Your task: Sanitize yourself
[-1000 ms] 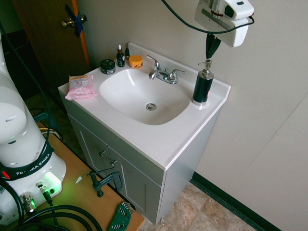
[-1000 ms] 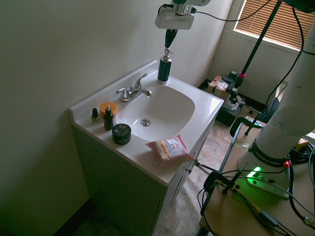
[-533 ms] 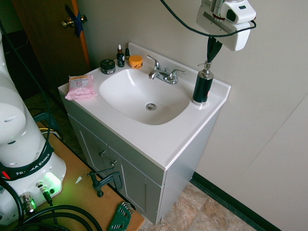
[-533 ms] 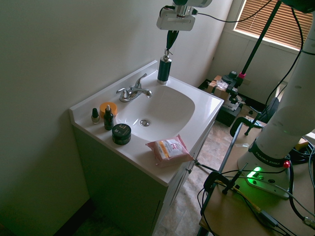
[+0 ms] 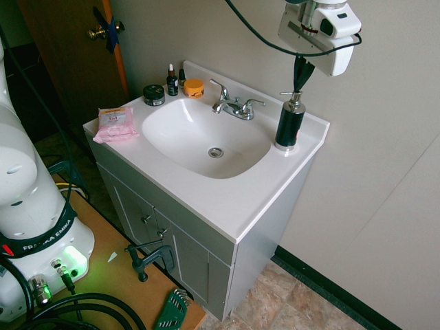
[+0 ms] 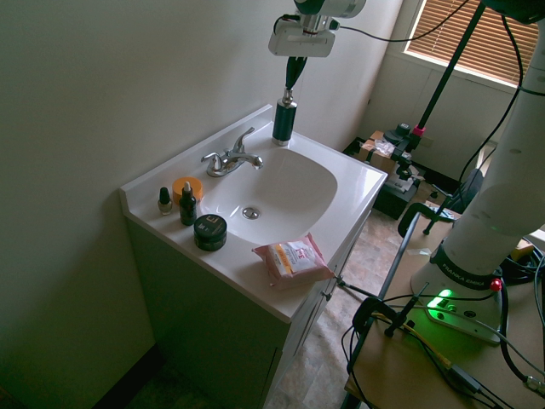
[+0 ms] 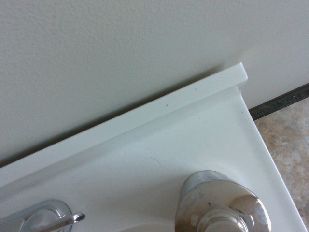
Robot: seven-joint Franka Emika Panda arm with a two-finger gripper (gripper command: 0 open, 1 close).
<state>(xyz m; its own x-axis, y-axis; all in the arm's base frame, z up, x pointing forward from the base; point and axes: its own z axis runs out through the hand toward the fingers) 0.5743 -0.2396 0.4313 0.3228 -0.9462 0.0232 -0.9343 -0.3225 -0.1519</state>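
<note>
My white arm ends in a boxy white gripper head high over the vanity's back right corner. Its two slim black fingers point straight down, and my gripper is shut with nothing between them. The fingertips meet the silver pump head of a dark soap-dispenser bottle; contact looks likely but is hard to confirm. From the other side, my gripper stands right over the same bottle. The wrist view shows the bottle's silver shoulder from above, close by.
The bottle stands on the white vanity top beside the basin and the chrome faucet. At the far end lie a pink wipes pack, a black jar, two dropper bottles and an orange tin. The wall is close behind.
The gripper has come down a little onto the pump head, which sits slightly lower than a second ago. The fingers have stayed shut and the bottle has not shifted.
</note>
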